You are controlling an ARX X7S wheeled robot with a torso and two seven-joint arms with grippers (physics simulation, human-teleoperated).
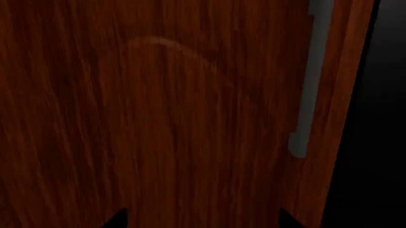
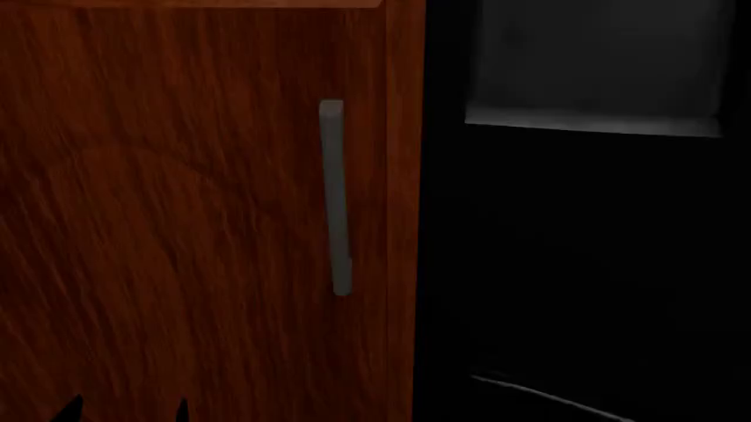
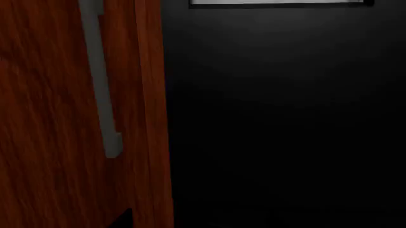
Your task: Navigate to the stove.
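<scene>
Nearest the head camera, two small black points (image 2: 73, 409) poked up at the lower left edge of its view, likely tips of the left gripper, though too little showed to tell whether that claw was released or clenched. The left wrist view likewise showed only two dark corners (image 1: 117, 218) at its edge, so its state could not be told. The right gripper did not show clearly in any view, only a dark wedge (image 3: 123, 219) at the edge of the right wrist view, and its state could not be told either.

Just beyond stood a reddish-brown wood-grain cabinet door (image 2: 176, 220), filling the left half of the head view. A slim grey bar handle (image 2: 336, 198) ran upright near the door's right edge.

Beside the door, to its right, was a tall glossy black appliance front (image 2: 586, 264), touching the cabinet's edge. A pale grey horizontal strip (image 2: 593, 121) crossed it high up, below a dim grey panel (image 2: 599, 53).

The stove's cooktop, burners and knobs were not visible in any view.
</scene>
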